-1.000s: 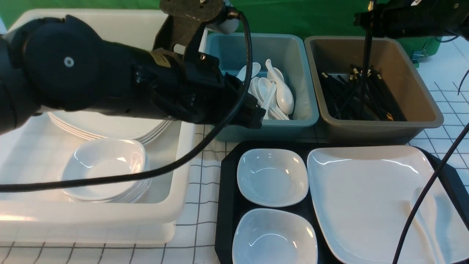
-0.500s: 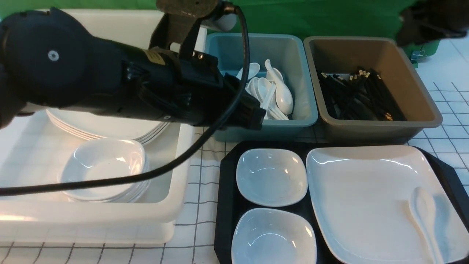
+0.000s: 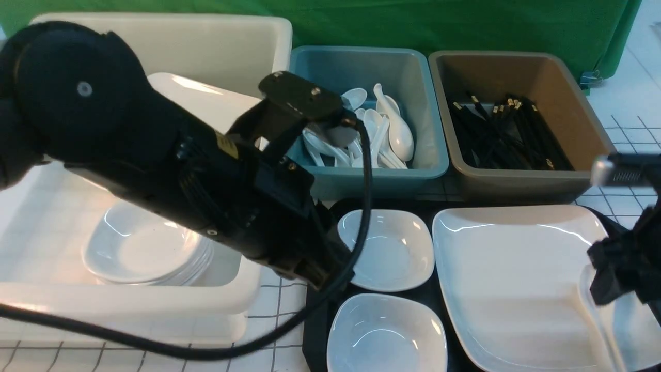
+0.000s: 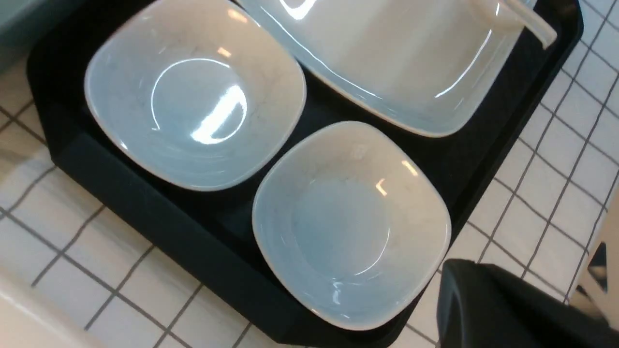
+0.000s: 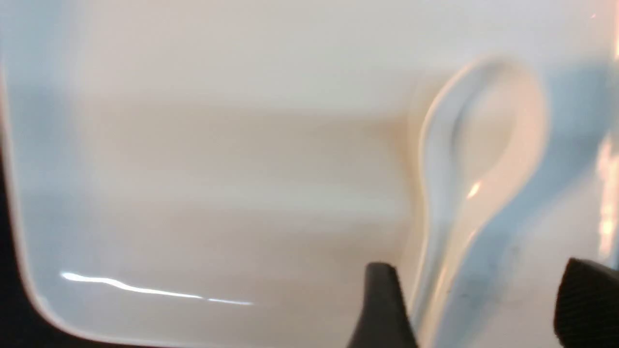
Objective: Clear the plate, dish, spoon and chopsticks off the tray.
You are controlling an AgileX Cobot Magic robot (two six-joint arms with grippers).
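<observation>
Risk of spoon [image 5: 478, 145] skidding across slick plate [image 5: 193, 169] from an off-centre pinch by right gripper [image 5: 483, 309], jaws spread astride its handle; left gripper [image 3: 317, 271], jaws pressed together, beside dishes [image 3: 384, 248].

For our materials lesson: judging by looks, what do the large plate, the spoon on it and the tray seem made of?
Plate: glazed ceramic or melamine; glossy white with sharp light streaks. Spoon: the same glossy white, thick and smooth, so probably alike. Tray: likely plastic; dull black, no glints, moulded raised rim.
</observation>
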